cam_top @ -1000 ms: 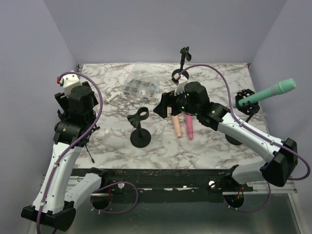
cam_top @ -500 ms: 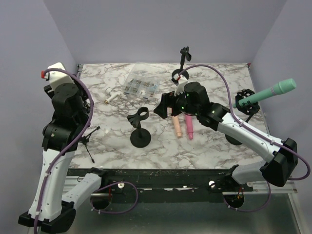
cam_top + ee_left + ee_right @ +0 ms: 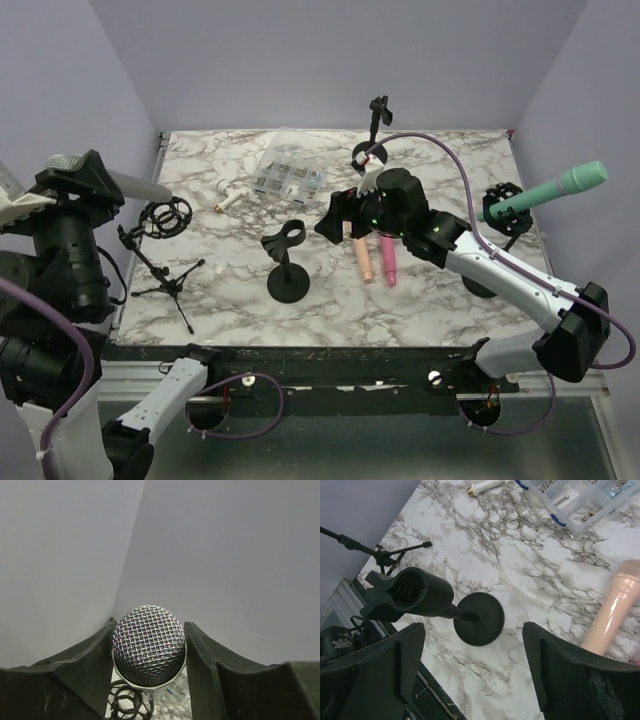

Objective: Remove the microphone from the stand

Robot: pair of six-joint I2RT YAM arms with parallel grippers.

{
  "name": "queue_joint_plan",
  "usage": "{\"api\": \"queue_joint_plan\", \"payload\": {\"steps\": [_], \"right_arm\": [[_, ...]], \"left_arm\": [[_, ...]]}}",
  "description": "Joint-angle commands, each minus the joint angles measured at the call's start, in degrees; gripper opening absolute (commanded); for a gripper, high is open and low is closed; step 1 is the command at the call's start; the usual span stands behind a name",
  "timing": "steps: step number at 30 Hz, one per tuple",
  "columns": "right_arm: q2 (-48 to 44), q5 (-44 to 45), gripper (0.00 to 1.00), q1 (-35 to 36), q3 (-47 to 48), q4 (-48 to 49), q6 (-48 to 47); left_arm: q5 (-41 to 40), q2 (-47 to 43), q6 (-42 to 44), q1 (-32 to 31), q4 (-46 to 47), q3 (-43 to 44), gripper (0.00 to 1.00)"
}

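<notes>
My left gripper (image 3: 92,172) is shut on a grey microphone (image 3: 135,185) with a silver mesh head, held high at the table's left edge. In the left wrist view the mesh head (image 3: 149,645) fills the gap between my fingers (image 3: 210,670). The black tripod stand (image 3: 160,262) stands below, and its empty shock-mount ring (image 3: 166,218) lies just under the microphone's tail; the ring also shows in the left wrist view (image 3: 127,709). My right gripper (image 3: 335,215) is open and empty above the middle of the table.
A round-base clip stand (image 3: 287,262) sits mid-table, below my right gripper (image 3: 470,670). Two pink microphones (image 3: 372,256) lie beside it. A green microphone (image 3: 545,192) rests in a stand at right. A clear parts box (image 3: 290,176) and a small stand (image 3: 377,115) are at the back.
My left arm has swung up and back toward the camera with the microphone, uncovering the tripod stand and its empty ring. The right arm has not moved.
</notes>
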Motion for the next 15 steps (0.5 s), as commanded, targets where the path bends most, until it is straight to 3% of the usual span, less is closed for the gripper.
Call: {"api": "queue_joint_plan", "payload": {"steps": [1,6,12,15], "right_arm": [[-1.27,-2.15,0.86,0.45,-0.48,1.86,0.10],[-4.86,-11.48,0.87,0.43,-3.66,10.74,1.29],[-9.70,-28.92,0.89,0.50,-9.33,28.53,6.31],[-11.34,-32.50,0.92,0.64,-10.66,34.54,9.04]], "left_arm": [[11.09,-3.40,-4.54,0.37,-0.02,-3.33,0.00],[24.01,-5.72,-10.12,0.37,0.37,-7.96,0.00],[49.34,-4.86,-15.98,0.37,5.34,-14.36,0.00],[59.95,-3.51,-18.17,0.37,8.76,-17.89,0.00]]}}
